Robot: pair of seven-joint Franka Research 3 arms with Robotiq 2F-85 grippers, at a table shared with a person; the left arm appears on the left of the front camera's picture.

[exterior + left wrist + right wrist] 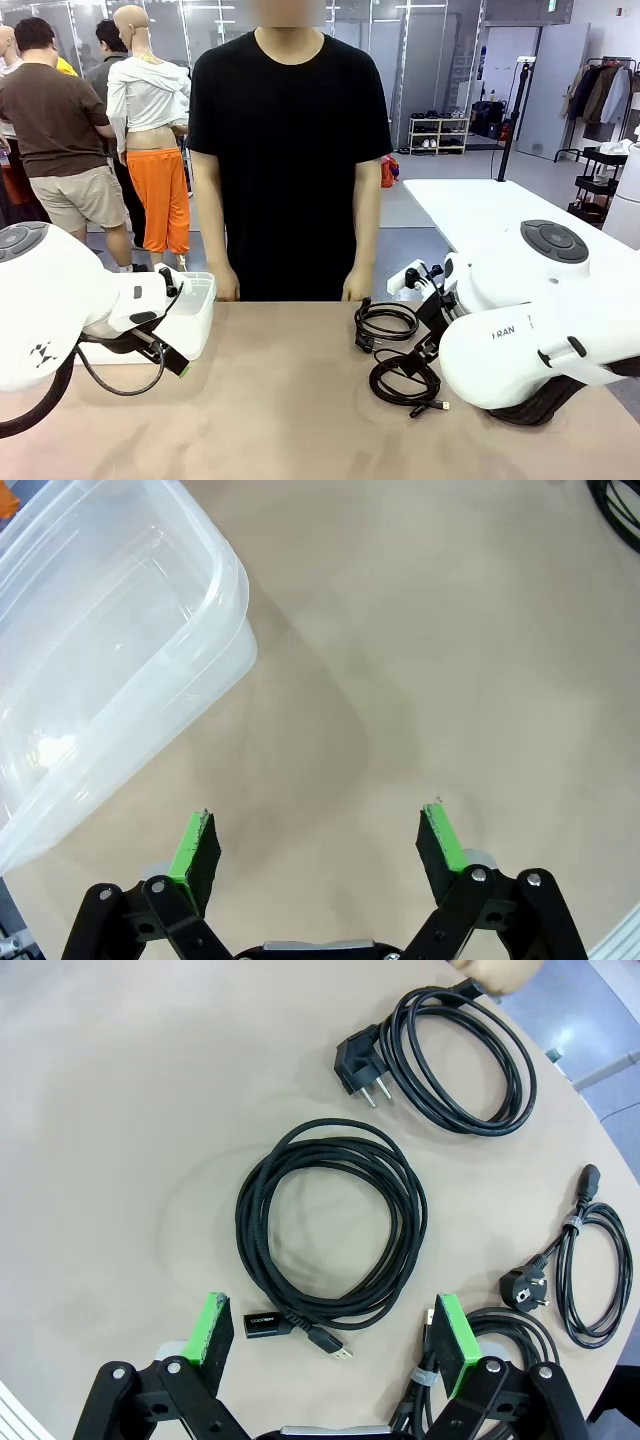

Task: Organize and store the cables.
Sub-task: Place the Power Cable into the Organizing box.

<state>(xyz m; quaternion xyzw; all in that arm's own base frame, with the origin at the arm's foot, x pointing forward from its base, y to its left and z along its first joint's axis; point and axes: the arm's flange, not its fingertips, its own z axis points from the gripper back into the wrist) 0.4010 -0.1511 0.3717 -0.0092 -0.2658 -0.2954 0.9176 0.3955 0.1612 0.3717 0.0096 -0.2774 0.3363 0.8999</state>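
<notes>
Several black cables lie coiled on the tan table. In the right wrist view a large coil [330, 1225] with a USB end lies just beyond my open right gripper [332, 1332]. A coil with a two-pin plug [460, 1055] lies farther off. A small tied coil [595, 1270] is at the right, and another coil [505, 1332] is partly hidden behind one finger. The front view shows two coils [385, 322] [403, 380] by the right arm. My left gripper [322, 840] stands open over bare table, holding nothing.
A clear plastic container [110, 650] sits beside the left gripper, at the table's left [195, 310]. A person stands at the far edge with both hands [357, 285] resting near the table; one hand is near the plug coil. The table's edge curves past the small coil.
</notes>
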